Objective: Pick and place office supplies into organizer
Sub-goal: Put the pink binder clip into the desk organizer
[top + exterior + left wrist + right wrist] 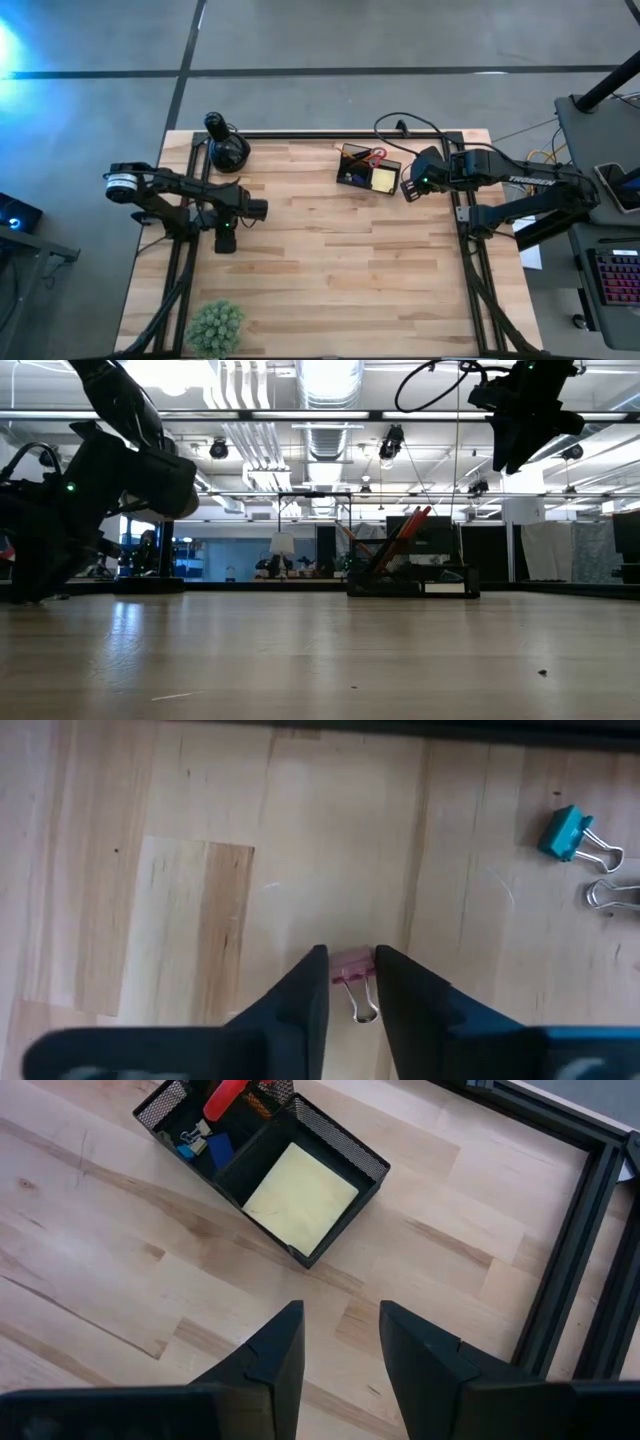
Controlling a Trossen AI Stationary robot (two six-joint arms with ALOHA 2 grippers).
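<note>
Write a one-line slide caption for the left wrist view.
Left gripper closing its jaws around a pink binder clip on the wooden table, with a teal binder clip lying apart.

Even, diffuse illumination is recorded across the table in the high view; a blue-white glare patch is noted at the floor's far left edge. In the low view, strong backlight is produced by the ceiling lights, which are blown out to white; both arms are rendered as dark silhouettes, and a soft sheen is seen on the tabletop. The near tabletop is out of focus there. In the left wrist view, the wood appears pale and washed, with faint shadow cast under the left end effector. The right wrist view is sharp and evenly lit.
</note>
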